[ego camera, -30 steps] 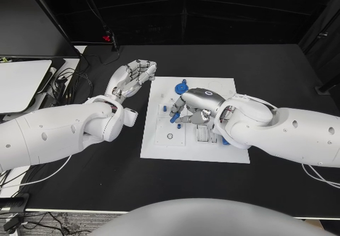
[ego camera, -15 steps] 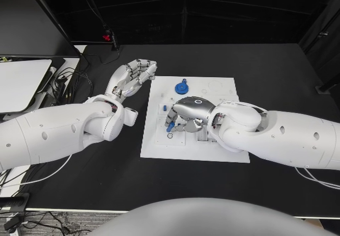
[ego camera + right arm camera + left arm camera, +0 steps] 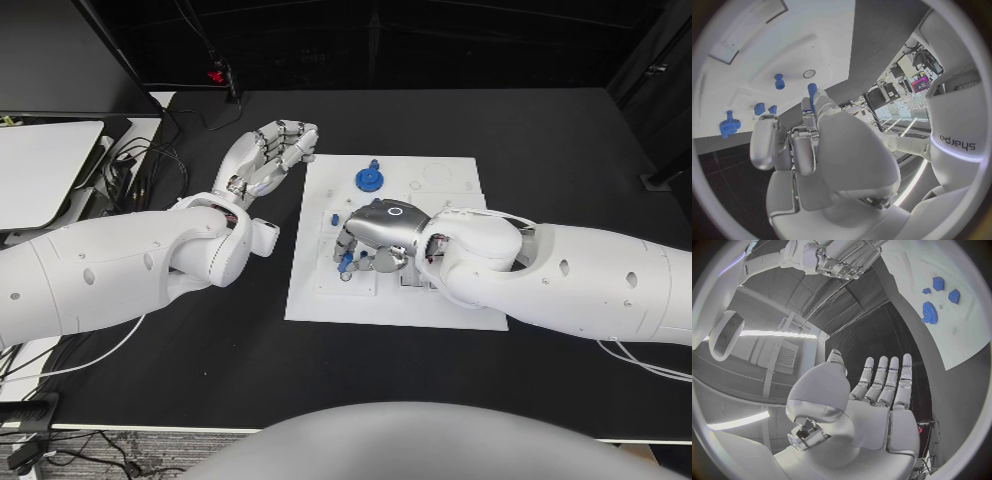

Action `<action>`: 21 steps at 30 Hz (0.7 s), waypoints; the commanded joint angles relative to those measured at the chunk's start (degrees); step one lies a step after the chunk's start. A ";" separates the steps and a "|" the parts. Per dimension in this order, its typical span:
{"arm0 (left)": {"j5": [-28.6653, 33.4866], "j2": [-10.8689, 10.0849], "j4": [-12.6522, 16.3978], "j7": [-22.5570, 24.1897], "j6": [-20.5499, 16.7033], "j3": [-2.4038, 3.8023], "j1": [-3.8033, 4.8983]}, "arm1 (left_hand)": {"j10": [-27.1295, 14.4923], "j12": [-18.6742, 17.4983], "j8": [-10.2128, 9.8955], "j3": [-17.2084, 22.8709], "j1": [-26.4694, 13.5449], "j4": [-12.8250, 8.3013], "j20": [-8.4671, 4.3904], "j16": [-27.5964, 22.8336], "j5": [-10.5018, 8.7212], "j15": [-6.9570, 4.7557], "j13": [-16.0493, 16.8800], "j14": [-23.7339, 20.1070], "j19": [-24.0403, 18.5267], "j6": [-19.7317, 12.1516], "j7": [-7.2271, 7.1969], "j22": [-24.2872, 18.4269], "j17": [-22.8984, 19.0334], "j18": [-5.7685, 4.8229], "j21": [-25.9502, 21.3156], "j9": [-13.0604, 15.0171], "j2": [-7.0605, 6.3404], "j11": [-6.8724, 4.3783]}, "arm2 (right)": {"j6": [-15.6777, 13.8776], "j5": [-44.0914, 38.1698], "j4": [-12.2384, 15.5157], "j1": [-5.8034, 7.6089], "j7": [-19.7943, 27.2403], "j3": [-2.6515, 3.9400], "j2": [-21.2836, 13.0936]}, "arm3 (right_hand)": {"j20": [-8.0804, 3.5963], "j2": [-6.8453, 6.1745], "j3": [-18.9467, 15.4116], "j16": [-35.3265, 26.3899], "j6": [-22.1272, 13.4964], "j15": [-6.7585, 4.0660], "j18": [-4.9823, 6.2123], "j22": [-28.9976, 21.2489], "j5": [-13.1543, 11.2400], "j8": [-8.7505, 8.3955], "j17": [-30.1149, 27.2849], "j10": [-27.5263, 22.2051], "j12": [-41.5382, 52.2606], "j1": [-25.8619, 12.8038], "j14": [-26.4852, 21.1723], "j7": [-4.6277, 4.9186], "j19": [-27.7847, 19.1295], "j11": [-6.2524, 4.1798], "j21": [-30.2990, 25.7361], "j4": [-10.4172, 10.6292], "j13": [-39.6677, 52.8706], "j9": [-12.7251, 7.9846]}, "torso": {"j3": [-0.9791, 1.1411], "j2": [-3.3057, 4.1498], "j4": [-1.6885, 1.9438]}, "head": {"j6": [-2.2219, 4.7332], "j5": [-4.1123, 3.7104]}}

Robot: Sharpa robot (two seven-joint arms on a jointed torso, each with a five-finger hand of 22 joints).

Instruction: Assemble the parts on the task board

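Observation:
The white task board (image 3: 433, 308) lies in the middle of the black table. My right hand (image 3: 381, 232) hovers over the board's left half and pinches a slim blue peg (image 3: 343, 258) that points down at the board. In the right wrist view the same peg (image 3: 811, 90) sticks out past the fingertips, close to a round hole (image 3: 809, 74). Another blue peg (image 3: 779, 80) stands in the board. A blue gear (image 3: 369, 179) sits near the far edge. My left hand (image 3: 268, 153) is held off the board's far left corner, fingers straight and apart, with nothing in it.
Two small blue pieces (image 3: 759, 108) sit on the board near the gear (image 3: 726, 125). A white flat device (image 3: 43, 165) and cables (image 3: 137, 160) lie beyond the table's left edge. Black table (image 3: 577, 150) surrounds the board.
My right hand has carried the blue peg from the board's middle toward its left near part. The left hand has stayed still.

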 commanded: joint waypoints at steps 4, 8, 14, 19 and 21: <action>0.02 0.01 0.09 5.13 0.06 0.06 0.07 | 0.04 0.29 0.32 -0.32 0.21 0.03 0.17 0.02 0.20 0.00 -0.05 -0.26 0.37 0.04 8.00 -0.05 -0.04 -0.81 -0.10 -0.05 0.25 -0.01 | 2.58 -1.69 -0.14 -0.01 -1.05 -0.01 0.38 | -0.19 0.38 0.43 0.21 0.10 -0.13 -0.05 4.70 0.19 0.08 9.00 0.43 -0.28 0.27 4.82 0.20 -0.15 0.06 -0.41 0.07 0.06 0.01 | 0.01 -0.03 0.03 | 0.01 -0.17; 0.02 0.02 0.07 5.12 0.05 0.06 0.07 | 0.04 0.29 0.32 -0.32 0.21 0.03 0.17 0.02 0.20 0.00 -0.05 -0.26 0.37 0.04 8.00 -0.05 -0.04 -0.81 -0.10 -0.05 0.25 -0.01 | 3.73 -1.72 -0.31 -0.08 -1.64 -0.04 0.53 | -0.17 0.34 0.45 0.23 0.05 -0.10 -0.02 4.63 0.19 0.01 9.04 0.40 -0.39 0.20 4.83 0.24 -0.20 0.11 -0.53 0.09 0.06 -0.02 | 0.03 -0.02 0.03 | 0.01 -0.28; 0.02 0.01 0.05 5.11 0.04 0.06 0.07 | 0.04 0.29 0.32 -0.32 0.21 0.03 0.17 0.02 0.20 0.00 -0.05 -0.26 0.37 0.04 8.00 -0.05 -0.04 -0.81 -0.10 -0.05 0.25 -0.01 | 4.26 -1.73 -0.51 -0.25 -1.83 -0.08 0.73 | -0.16 0.33 0.48 0.23 0.00 -0.08 -0.02 4.62 0.18 -0.04 9.03 0.39 -0.46 0.15 4.83 0.28 -0.21 0.13 -0.55 0.12 0.06 -0.05 | -0.01 -0.02 -0.01 | 0.01 -0.32; 0.02 0.10 0.01 5.10 0.08 0.06 0.07 | 0.04 0.29 0.32 -0.32 0.21 0.03 0.17 0.02 0.20 0.00 -0.05 -0.26 0.37 0.04 8.00 -0.05 -0.04 -0.81 -0.10 -0.05 0.25 -0.01 | 4.43 -2.13 -0.63 -0.40 -2.07 -0.11 0.85 | -0.15 0.32 0.50 0.24 -0.03 -0.07 -0.01 4.59 0.18 -0.08 9.06 0.39 -0.50 0.15 4.83 0.29 -0.23 0.14 -0.61 0.12 0.06 -0.06 | -0.01 0.00 0.02 | 0.01 -0.63; 0.02 0.12 0.00 5.09 0.10 0.06 0.07 | 0.04 0.29 0.32 -0.32 0.21 0.03 0.17 0.02 0.20 0.00 -0.05 -0.26 0.37 0.04 8.00 -0.05 -0.04 -0.81 -0.10 -0.05 0.25 -0.01 | 4.55 -2.39 -0.66 -0.44 -2.10 -0.12 0.86 | -0.14 0.32 0.52 0.22 -0.07 -0.06 0.00 4.57 0.19 -0.11 9.01 0.37 -0.54 0.14 4.82 0.30 -0.25 0.15 -0.64 0.12 0.06 -0.08 | -0.01 -0.01 0.03 | 0.01 -0.68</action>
